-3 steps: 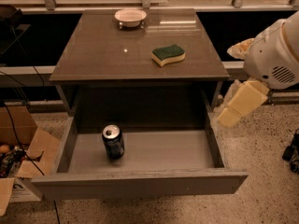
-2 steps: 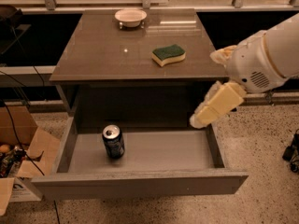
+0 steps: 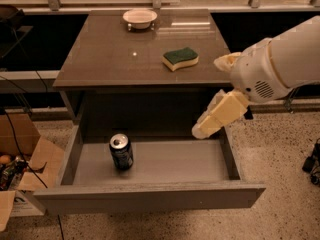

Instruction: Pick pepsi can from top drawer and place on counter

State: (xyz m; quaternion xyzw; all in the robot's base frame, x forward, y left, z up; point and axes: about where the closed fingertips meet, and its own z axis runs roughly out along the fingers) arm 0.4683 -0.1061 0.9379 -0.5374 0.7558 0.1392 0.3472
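Note:
The pepsi can, dark blue with a silver top, stands upright in the left part of the open top drawer. The drawer is pulled out below the glossy grey-brown counter. My gripper, cream-coloured on a white arm coming in from the right, hangs over the right rear part of the drawer, well to the right of the can and above it. It holds nothing that I can see.
A green and yellow sponge lies on the counter's right side. A small white bowl sits at the counter's back. An open cardboard box stands on the floor to the left. Cables lie at the far right.
My gripper and arm have moved left and slightly down, from beside the cabinet's right edge to over the drawer's right rear. The can has not moved.

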